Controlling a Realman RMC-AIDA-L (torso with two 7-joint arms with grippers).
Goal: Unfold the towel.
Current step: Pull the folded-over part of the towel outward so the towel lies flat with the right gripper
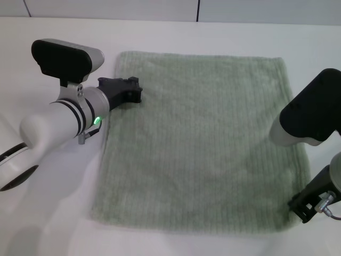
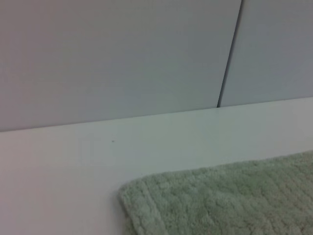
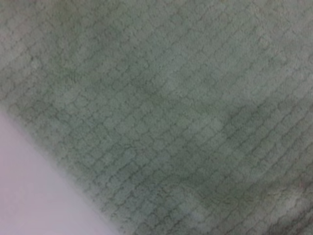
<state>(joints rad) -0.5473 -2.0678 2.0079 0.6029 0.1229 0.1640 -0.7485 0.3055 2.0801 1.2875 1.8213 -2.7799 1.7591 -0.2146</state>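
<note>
lying flat across the middle of the head view, the towel (image 1: 200, 141) looks spread to a single layer on the white table (image 1: 48, 224), its far edge along the upper part of the frame and its near edge low in the frame. no fold shows, so the unfolding seems done or nearly so.

the left gripper (image 1: 127, 89) sits at the towel's upper left corner, low over or touching the cloth; whether its fingers are apart or together i cannot tell. its wrist view shows that rounded corner lying on the table with a pale wall behind.

the right gripper (image 1: 309, 205) is at the lower right of the frame, by the towel's near right corner. i cannot tell how its fingers stand either. its wrist view is filled with ribbed green cloth and a wedge of table.

the risk i judge from here: if either set of fingers has cloth pinched, lifting away would drag that corner up and wrinkle or refold it. a low sideways retreat could also snag the terry loops and skew the sheet.
</note>
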